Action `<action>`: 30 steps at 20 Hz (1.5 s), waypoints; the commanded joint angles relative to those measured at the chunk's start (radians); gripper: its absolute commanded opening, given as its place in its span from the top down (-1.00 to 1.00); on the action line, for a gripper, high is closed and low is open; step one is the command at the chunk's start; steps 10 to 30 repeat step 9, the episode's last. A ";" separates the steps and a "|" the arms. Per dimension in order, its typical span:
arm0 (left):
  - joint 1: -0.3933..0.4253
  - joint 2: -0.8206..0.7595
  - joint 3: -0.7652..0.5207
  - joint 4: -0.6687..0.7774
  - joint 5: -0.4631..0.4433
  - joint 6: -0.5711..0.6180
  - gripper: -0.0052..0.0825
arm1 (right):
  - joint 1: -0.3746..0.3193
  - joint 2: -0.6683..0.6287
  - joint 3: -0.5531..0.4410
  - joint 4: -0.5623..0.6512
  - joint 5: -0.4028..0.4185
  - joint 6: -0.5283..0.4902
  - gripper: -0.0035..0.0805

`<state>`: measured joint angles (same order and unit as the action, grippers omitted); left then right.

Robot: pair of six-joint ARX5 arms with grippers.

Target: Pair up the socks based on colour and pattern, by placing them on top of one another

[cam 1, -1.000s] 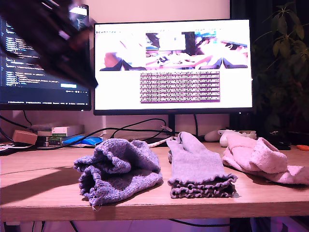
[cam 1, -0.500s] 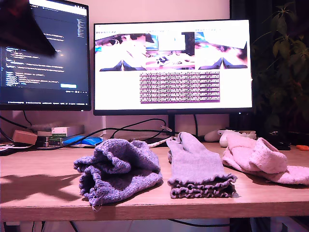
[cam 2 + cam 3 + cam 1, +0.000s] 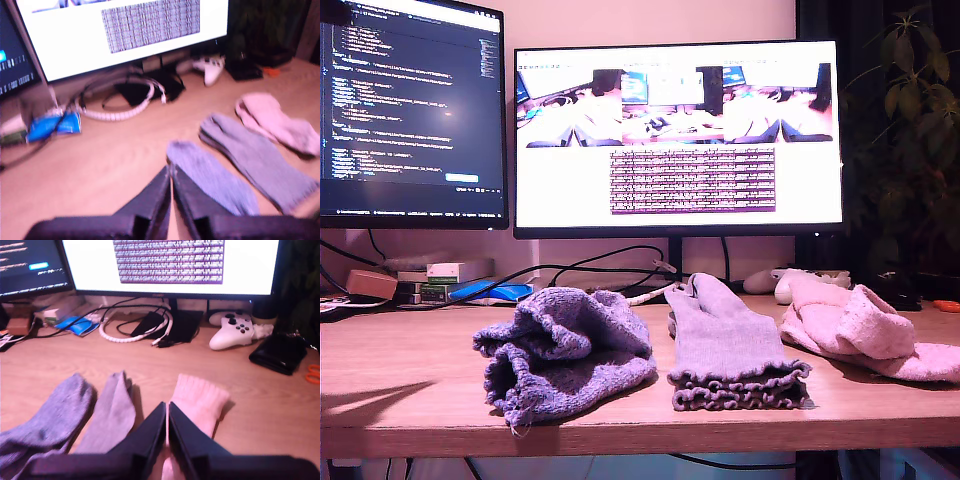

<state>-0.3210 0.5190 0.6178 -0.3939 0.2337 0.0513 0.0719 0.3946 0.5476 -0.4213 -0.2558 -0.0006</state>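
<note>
Three sock heaps lie in a row on the wooden desk (image 3: 410, 380). The speckled blue-purple knit socks (image 3: 565, 350) are crumpled at the exterior view's left. In the middle lie the grey socks (image 3: 730, 345), with frilly cuffs stacked at the front. The fuzzy pink socks (image 3: 860, 325) are at that view's right. My first gripper (image 3: 170, 170) is shut with nothing in it, high above the desk beside the blue-purple sock (image 3: 210, 175); the grey (image 3: 250, 155) and pink (image 3: 280, 120) socks lie beyond. My second gripper (image 3: 166, 407) is shut and empty above the pink sock (image 3: 200, 400), with the grey (image 3: 115, 410) and blue-purple (image 3: 50, 425) socks alongside. Neither gripper shows in the exterior view.
Two monitors (image 3: 678, 135) stand at the desk's back over tangled cables (image 3: 135, 330). A white game controller (image 3: 232, 330), a black case (image 3: 277, 352) and an orange handle (image 3: 314, 374) lie behind the pink sock. A plant (image 3: 910, 120) fills the exterior view's right.
A dark blurred arm at the exterior view's upper left has risen out of the picture. Its shadow on the desk has shrunk. The socks have not moved.
</note>
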 commanded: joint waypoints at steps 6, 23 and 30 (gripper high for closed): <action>-0.002 -0.008 -0.023 -0.106 0.000 -0.006 0.92 | 0.000 0.013 -0.013 -0.146 -0.001 0.001 0.95; -0.002 -0.008 -0.023 -0.145 0.000 -0.006 0.92 | 0.000 0.013 -0.013 -0.199 0.000 0.002 0.95; -0.002 -0.008 -0.023 -0.145 0.000 -0.006 0.92 | 0.000 0.013 -0.013 -0.199 0.000 0.002 0.95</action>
